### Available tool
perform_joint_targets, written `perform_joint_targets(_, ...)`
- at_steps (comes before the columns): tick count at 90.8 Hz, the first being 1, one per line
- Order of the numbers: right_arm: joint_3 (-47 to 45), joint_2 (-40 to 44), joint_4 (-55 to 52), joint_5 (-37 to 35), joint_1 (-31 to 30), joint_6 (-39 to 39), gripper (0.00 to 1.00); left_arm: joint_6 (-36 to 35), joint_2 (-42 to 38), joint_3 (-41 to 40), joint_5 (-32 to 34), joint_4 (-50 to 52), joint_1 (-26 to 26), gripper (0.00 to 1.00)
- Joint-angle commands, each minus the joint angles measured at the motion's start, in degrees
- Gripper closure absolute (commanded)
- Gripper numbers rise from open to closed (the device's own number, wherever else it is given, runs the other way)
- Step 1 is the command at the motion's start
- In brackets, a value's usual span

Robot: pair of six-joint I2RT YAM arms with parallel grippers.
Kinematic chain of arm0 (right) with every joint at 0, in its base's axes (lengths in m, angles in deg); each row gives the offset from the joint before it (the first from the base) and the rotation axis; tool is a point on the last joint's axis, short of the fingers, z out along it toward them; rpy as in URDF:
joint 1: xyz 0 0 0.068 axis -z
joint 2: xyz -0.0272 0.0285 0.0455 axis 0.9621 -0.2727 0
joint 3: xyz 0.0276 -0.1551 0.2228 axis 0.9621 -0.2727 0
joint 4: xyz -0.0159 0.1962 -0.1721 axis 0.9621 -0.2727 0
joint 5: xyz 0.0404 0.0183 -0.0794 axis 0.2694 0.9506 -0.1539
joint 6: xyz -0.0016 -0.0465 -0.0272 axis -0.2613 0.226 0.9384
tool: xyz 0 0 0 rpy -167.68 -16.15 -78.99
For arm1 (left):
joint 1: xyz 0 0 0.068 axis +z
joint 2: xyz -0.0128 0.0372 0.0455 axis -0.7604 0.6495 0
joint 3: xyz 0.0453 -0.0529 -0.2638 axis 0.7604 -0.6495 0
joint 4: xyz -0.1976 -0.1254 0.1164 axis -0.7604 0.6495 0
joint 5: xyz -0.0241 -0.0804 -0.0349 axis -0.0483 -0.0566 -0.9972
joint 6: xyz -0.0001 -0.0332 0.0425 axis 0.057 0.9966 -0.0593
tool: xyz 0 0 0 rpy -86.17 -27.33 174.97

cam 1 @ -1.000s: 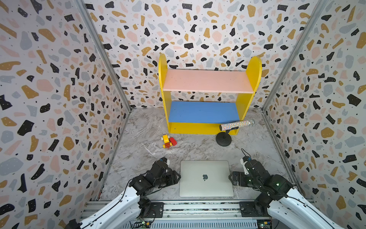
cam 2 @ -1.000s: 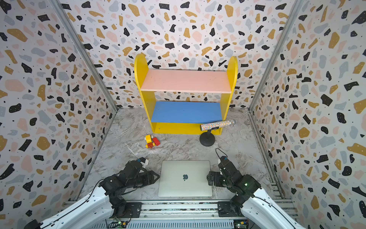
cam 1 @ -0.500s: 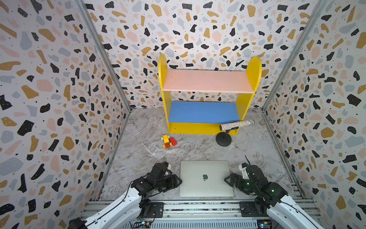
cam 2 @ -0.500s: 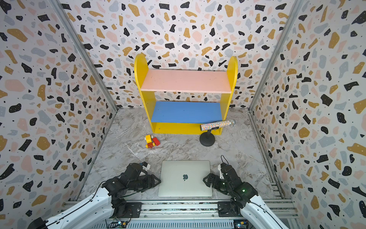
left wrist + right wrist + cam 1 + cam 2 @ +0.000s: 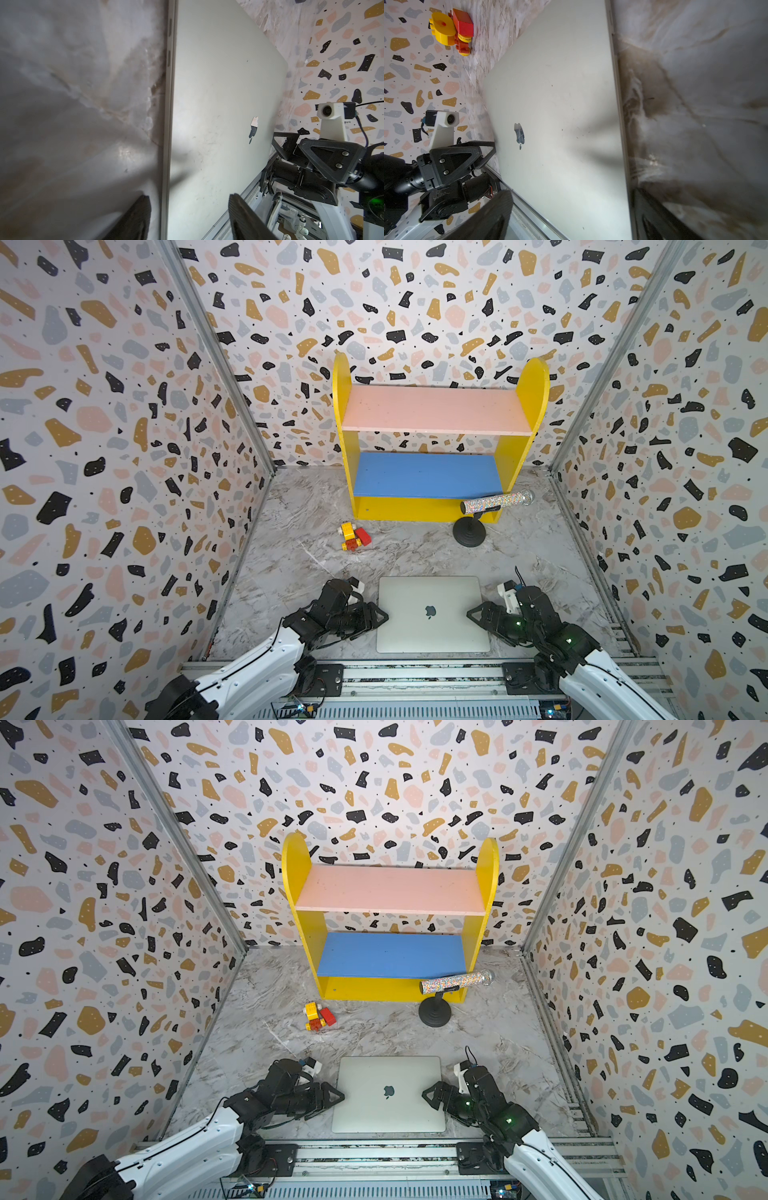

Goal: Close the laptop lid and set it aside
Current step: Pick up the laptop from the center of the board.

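Observation:
The laptop [image 5: 432, 630] [image 5: 388, 1115] lies flat near the table's front edge in both top views. The laptop lid [image 5: 430, 593] [image 5: 218, 83] [image 5: 560, 83] is down, its apple logo facing up. My left gripper [image 5: 384, 617] [image 5: 340, 1097] [image 5: 189, 207] is open at the laptop's left edge. One of its fingers [image 5: 139, 218] is beside that edge over the table; the other finger is over the lid. My right gripper [image 5: 469, 614] [image 5: 424, 1094] [image 5: 571, 203] is open at the right edge, astride it in the same way. Neither grips anything.
A yellow shelf [image 5: 436, 448] with pink and blue boards stands at the back wall. A glittery tube on a black stand [image 5: 469, 531] is in front of it. A red-and-yellow brick toy [image 5: 353, 536] lies left of centre. A metal rail [image 5: 415, 676] runs along the front, with patterned walls on three sides.
Both grippers have moved inward to the laptop's side edges and sunk lower. The laptop has stayed in place.

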Motion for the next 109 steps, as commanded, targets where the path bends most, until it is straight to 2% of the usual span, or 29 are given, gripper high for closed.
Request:
perform_joint_targets(1, -0.70, -0.31, 2.89, 1.60, 0.24, -0.52, 0.06, 0.58, 0.93, -1.71, -0.75, -1.42, 0.72, 0.36)
perform_joint_targets(41, -1.76, -4.80, 13.24, 5.89, 0.34, -1.71, 0.18, 2.32, 5.75, -3.28, -3.86, -9.64, 1.33, 0.36)
perform_joint_targets(90, -4.51, -3.55, 24.11, 9.61, 0.33, -7.07, 0.31, 4.10, -4.42, -4.88, -3.74, -6.88, 3.09, 0.40)
perform_joint_targets(101, -5.10, -3.54, 27.90, 10.96, 0.36, -8.16, 0.40, 4.32, -5.10, -5.00, -3.88, -6.98, 3.22, 0.43)
perform_joint_targets(109, -5.12, -3.53, 28.57, 11.36, 0.32, -8.31, 0.47, 4.46, -5.54, -5.10, -3.96, -6.97, 3.39, 0.48)
